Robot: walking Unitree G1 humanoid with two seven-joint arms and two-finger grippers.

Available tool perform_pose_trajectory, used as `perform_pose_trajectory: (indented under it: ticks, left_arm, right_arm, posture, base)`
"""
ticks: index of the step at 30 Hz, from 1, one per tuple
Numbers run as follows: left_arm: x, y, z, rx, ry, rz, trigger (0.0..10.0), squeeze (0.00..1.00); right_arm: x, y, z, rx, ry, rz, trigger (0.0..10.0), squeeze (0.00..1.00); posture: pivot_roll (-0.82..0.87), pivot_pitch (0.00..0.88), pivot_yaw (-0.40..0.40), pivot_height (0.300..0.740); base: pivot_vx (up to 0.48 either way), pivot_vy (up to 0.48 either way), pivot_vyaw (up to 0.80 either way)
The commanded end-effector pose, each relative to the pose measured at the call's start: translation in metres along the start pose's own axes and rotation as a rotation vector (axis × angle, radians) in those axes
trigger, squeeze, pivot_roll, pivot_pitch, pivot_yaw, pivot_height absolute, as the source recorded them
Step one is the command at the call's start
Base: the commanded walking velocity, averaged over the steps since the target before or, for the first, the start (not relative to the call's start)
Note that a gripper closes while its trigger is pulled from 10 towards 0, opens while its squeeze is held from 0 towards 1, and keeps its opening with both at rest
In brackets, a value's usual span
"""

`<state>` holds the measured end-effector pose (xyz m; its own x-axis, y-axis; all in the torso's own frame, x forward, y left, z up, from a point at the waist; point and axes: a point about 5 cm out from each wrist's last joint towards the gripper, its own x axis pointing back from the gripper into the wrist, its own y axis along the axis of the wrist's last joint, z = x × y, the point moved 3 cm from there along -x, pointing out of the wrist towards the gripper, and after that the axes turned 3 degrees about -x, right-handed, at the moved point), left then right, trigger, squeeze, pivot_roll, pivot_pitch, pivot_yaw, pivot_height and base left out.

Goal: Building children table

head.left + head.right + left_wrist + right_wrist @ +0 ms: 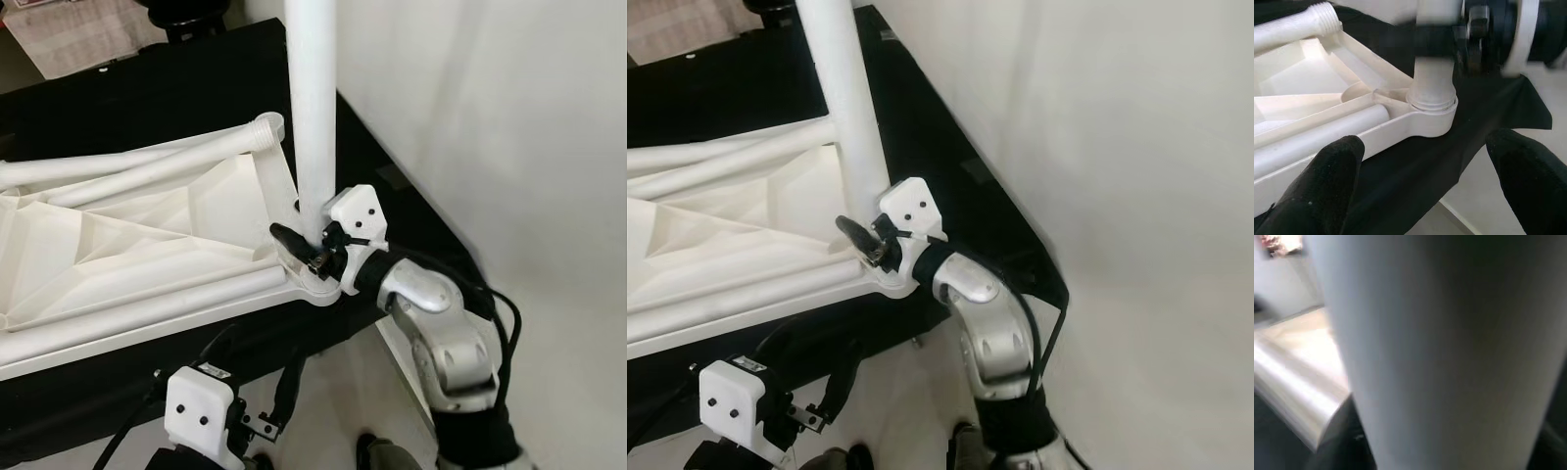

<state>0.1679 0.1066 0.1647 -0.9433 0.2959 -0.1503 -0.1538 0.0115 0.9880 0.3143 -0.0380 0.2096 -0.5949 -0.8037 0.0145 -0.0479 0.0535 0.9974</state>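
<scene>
Table leg (pixel 312 98), upright in the tabletop's (pixel 147 245) corner socket (pixel 1432 115), is clamped by the right gripper (pixel 309 250); a tilted grip could cross-thread it. Left gripper (pixel 1425 181) hangs open below.

- A plain indoor room, likely a home: bare white wall (pixel 509 127), pale floor (pixel 578 392).
- Black-draped surface (pixel 147 98) with white plastic furniture parts (pixel 137 235).
</scene>
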Motion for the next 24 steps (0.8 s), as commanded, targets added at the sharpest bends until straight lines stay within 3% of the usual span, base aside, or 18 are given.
perform_pose_trajectory:
  ticks: [1, 2, 4, 6, 10, 11, 12, 13, 17, 18, 19, 20, 24]
  left_arm:
    - [0.003, -0.004, 0.000, 0.001, 0.004, 0.021, 10.0, 0.00]
    - [0.003, -0.004, -0.001, 0.003, 0.002, 0.021, 10.0, 0.00]
    - [0.003, -0.004, -0.001, 0.003, 0.002, 0.021, 10.0, 0.00]
    - [0.003, -0.003, -0.001, 0.004, -0.001, 0.022, 10.0, 0.00]
    - [0.003, -0.003, -0.001, 0.003, -0.002, 0.023, 10.0, 0.00]
    - [0.003, -0.002, -0.001, 0.003, -0.001, 0.024, 10.0, 0.00]
    - [0.003, -0.002, -0.001, 0.003, -0.001, 0.024, 10.0, 0.00]
    - [0.005, -0.002, -0.001, 0.002, 0.000, 0.027, 10.0, 0.00]
    - [0.006, -0.002, -0.001, 0.002, -0.002, 0.030, 10.0, 0.00]
    - [0.006, -0.002, -0.001, 0.002, -0.002, 0.030, 10.0, 0.00]
    - [0.006, -0.002, -0.001, 0.002, -0.002, 0.030, 10.0, 0.00]
    - [0.006, -0.002, -0.001, 0.003, -0.003, 0.031, 10.0, 0.00]
    - [0.006, -0.002, -0.002, 0.003, -0.004, 0.031, 10.0, 0.00]
  right_arm:
    - [-0.002, 0.002, 0.031, -0.013, 0.278, -0.019, 10.0, 1.00]
    - [0.004, 0.012, 0.037, -0.009, 0.420, -0.043, 10.0, 1.00]
    - [0.004, 0.012, 0.037, -0.009, 0.420, -0.043, 10.0, 1.00]
    - [0.011, 0.019, 0.033, 0.052, 0.579, -0.038, 10.0, 1.00]
    - [0.012, 0.018, 0.027, 0.064, 0.639, -0.023, 10.0, 0.95]
    - [0.012, 0.017, 0.023, 0.070, 0.691, -0.008, 10.0, 0.00]
    - [0.012, 0.017, 0.023, 0.070, 0.691, -0.008, 10.0, 0.00]
    - [0.002, 0.024, 0.007, 0.077, 0.720, -0.013, 10.0, 0.00]
    - [-0.006, 0.034, -0.001, 0.083, 0.729, -0.026, 10.0, 0.00]
    - [-0.006, 0.034, -0.001, 0.083, 0.729, -0.026, 4.4, 0.00]
    - [-0.006, 0.034, -0.001, 0.083, 0.729, -0.026, 4.4, 0.00]
    - [-0.006, 0.038, -0.002, 0.075, 0.759, -0.031, 0.0, 0.00]
    - [-0.003, 0.040, -0.003, 0.070, 0.812, -0.027, 0.0, 0.00]
  posture:
    - [0.01, 0.285, 0.042, 0.740]
    - [0.01, 0.288, 0.040, 0.740]
    - [0.01, 0.288, 0.040, 0.740]
    - [0.02, 0.294, 0.043, 0.740]
    - [0.03, 0.296, 0.044, 0.740]
    - [0.03, 0.296, 0.044, 0.740]
    - [0.03, 0.296, 0.044, 0.740]
    - [0.04, 0.303, 0.050, 0.740]
    - [0.04, 0.306, 0.052, 0.740]
    - [0.04, 0.306, 0.052, 0.740]
    - [0.04, 0.306, 0.052, 0.740]
    - [0.04, 0.307, 0.052, 0.740]
    - [0.04, 0.308, 0.051, 0.740]
  base:
    - [0.000, 0.000, 0.00]
    - [0.000, 0.000, 0.00]
    - [0.000, 0.000, 0.00]
    - [0.000, 0.000, 0.00]
    - [0.000, 0.000, 0.00]
    - [0.000, 0.000, 0.00]
    - [0.000, 0.000, 0.00]
    - [0.000, 0.000, 0.00]
    - [0.000, 0.000, 0.00]
    - [0.000, 0.000, 0.00]
    - [0.000, 0.000, 0.00]
    - [0.000, 0.000, 0.00]
    - [0.000, 0.000, 0.00]
